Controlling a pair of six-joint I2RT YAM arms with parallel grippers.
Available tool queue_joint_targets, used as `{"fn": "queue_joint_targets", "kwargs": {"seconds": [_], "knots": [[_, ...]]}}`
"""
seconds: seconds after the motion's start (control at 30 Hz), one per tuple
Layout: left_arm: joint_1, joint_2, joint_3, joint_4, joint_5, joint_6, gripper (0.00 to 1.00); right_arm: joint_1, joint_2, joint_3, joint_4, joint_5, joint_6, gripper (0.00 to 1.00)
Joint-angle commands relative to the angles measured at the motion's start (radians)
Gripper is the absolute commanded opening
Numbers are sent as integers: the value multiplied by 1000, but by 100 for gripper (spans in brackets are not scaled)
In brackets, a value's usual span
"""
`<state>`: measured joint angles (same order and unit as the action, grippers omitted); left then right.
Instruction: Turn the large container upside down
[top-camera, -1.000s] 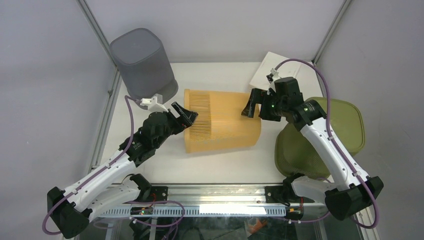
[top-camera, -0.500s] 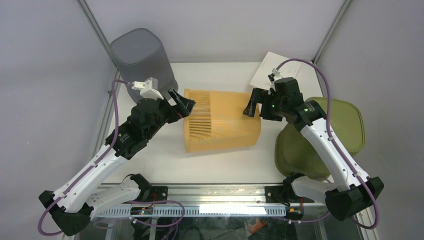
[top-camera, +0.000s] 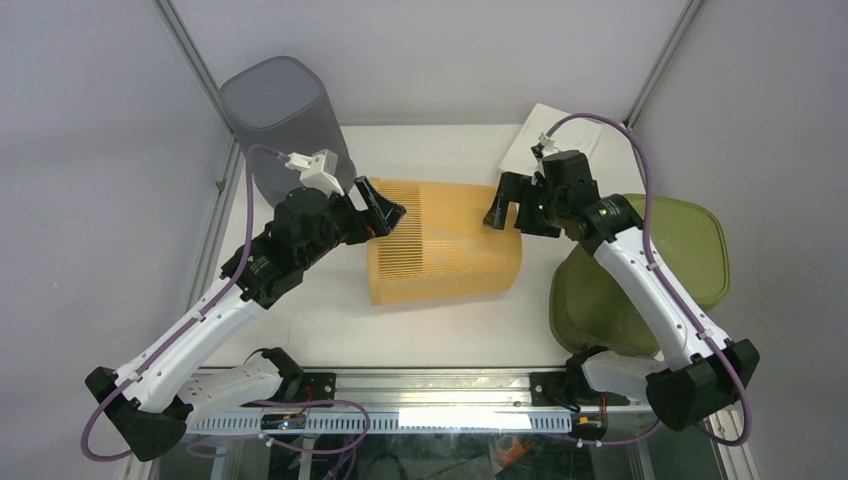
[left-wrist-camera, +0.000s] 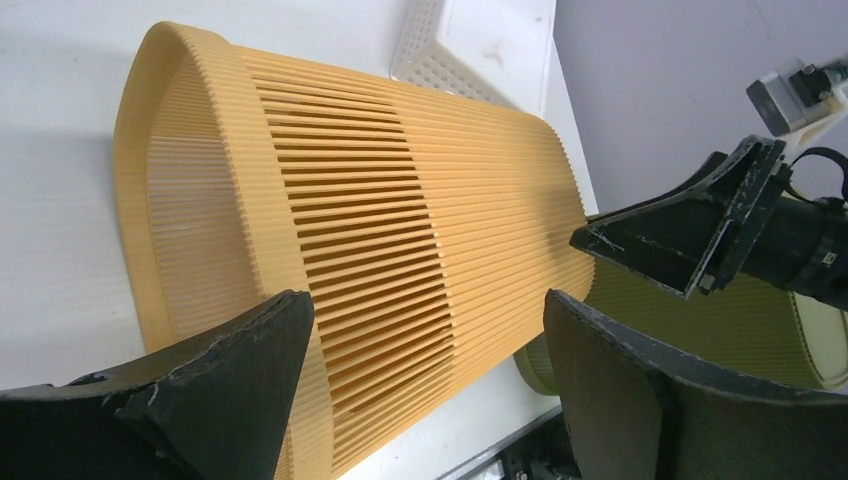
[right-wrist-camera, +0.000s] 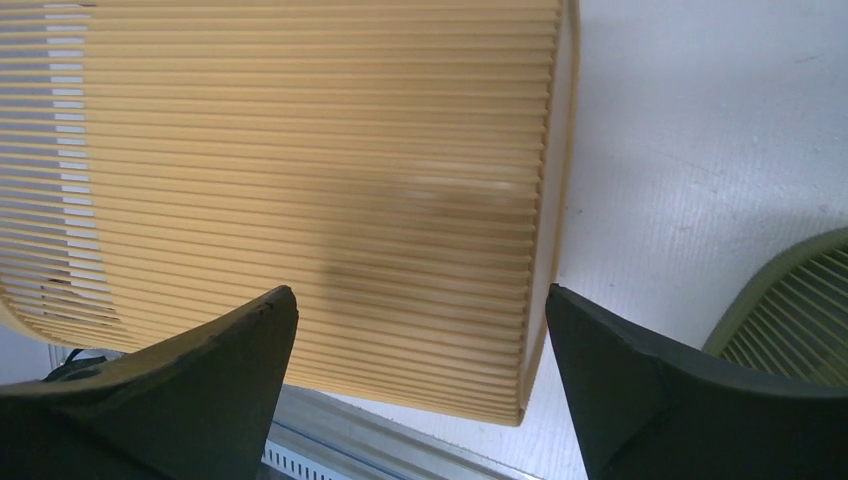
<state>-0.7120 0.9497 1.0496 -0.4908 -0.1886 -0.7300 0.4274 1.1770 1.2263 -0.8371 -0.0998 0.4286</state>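
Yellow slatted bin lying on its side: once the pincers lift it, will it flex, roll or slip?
Probably light for its size: the bin has thin walls with open slots. Those slim walls may flex if squeezed. Lying on its rounded side, it could roll when nudged.

Setting: robotics laboratory test cell. Evidence: white surface (top-camera: 440, 330) enclosed by plain grey panel walls (top-camera: 90, 150) and slanted aluminium frame posts (top-camera: 190, 50). Metal mounting rail (top-camera: 440, 385) at the near edge carries the left arm (top-camera: 200, 335) and right arm (top-camera: 660, 290), with exposed purple cables (top-camera: 590, 117). Stock: orange slatted container (top-camera: 445, 245), grey bin (top-camera: 285, 120), green basket (top-camera: 690, 250).
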Motion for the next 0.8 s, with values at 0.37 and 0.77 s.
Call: {"fn": "queue_joint_targets", "kwargs": {"seconds": [0.37, 0.77], "knots": [[3, 48, -21, 6, -4, 20, 88, 2, -88, -5, 224, -264, 2, 100], [4, 48, -52, 21, 17, 18, 88, 1, -178, 99, 243, -294, 77, 100]]}}
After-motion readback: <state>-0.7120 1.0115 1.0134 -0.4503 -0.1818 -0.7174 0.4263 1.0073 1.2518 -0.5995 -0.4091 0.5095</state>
